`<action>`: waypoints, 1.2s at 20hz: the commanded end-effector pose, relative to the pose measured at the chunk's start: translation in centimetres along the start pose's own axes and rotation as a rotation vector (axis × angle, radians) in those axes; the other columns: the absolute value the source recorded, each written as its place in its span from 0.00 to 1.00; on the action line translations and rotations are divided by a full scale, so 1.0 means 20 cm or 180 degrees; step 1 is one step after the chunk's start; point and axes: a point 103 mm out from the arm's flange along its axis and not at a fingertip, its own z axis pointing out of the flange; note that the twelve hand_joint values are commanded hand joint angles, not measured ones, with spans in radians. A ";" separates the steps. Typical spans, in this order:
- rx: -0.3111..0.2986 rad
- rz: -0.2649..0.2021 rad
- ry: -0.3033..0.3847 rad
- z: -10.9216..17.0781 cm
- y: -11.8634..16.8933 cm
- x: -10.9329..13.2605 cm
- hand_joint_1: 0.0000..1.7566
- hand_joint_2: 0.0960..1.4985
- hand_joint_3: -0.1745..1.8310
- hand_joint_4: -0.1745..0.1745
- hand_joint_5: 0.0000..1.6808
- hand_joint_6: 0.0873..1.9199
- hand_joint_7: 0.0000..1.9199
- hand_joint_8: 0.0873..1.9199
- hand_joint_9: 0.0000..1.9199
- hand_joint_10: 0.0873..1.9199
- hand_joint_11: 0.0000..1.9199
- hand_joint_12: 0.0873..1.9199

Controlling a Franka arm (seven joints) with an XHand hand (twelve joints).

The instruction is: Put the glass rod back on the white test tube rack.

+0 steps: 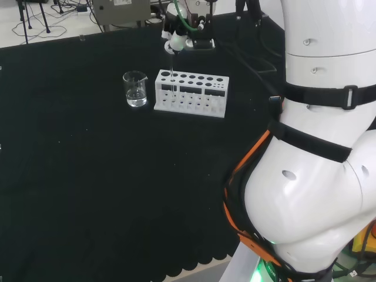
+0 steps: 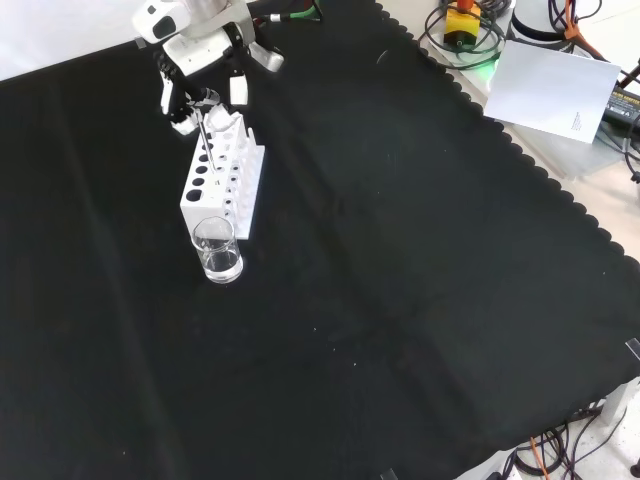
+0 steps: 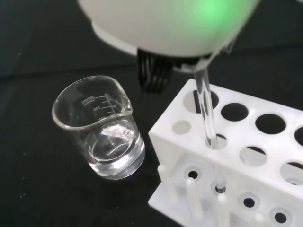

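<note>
the hand (image 2: pixel 205 55) sits over the far end of the white test tube rack (image 2: pixel 222 178) in the front view, fingers curled in around the top of the glass rod (image 3: pixel 207 109), pinching it by its upper end. the rod stands nearly upright, and the wrist view shows its lower part already threaded down through one of the rack's top holes at the end nearest the beaker (image 3: pixel 102 130), its tip reaching toward the lower tier. it looks like a light, stiff, slick thing and surely brittle, so the top end is the sensible place to hold it, keeping it straight so it doesn't bind or snap against the hole's edge; letting go gently seems the call. count on the cloth: one rod, one rack with two rows of holes, one small clear beaker standing just beside the rack with a little clear liquid in it.
</note>
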 end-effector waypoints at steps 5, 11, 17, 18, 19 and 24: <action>-0.0040 -0.0011 0.0015 -0.03 -0.02 0.00 0.74 0.14 0.63 0.02 0.26 0.42 0.49 0.35 0.94 0.27 0.73 0.50; -0.0143 0.0040 0.0052 -0.13 -0.10 -0.04 0.74 0.14 0.62 0.00 0.30 0.42 0.49 0.36 0.93 0.27 0.72 0.50; -0.0232 0.0067 0.0018 -0.21 -0.19 -0.05 0.75 0.16 0.60 0.00 0.36 0.41 0.52 0.36 0.93 0.27 0.72 0.51; -0.0251 0.0066 0.0019 -0.22 -0.21 -0.05 0.75 0.16 0.60 0.00 0.36 0.41 0.52 0.35 0.93 0.27 0.72 0.51; -0.0263 0.0064 0.0017 -0.23 -0.22 -0.04 0.75 0.16 0.60 0.00 0.37 0.41 0.53 0.35 0.93 0.27 0.72 0.51; -0.0299 0.0055 0.0029 -0.25 -0.27 -0.04 0.75 0.16 0.60 0.00 0.40 0.40 0.54 0.34 0.93 0.28 0.72 0.51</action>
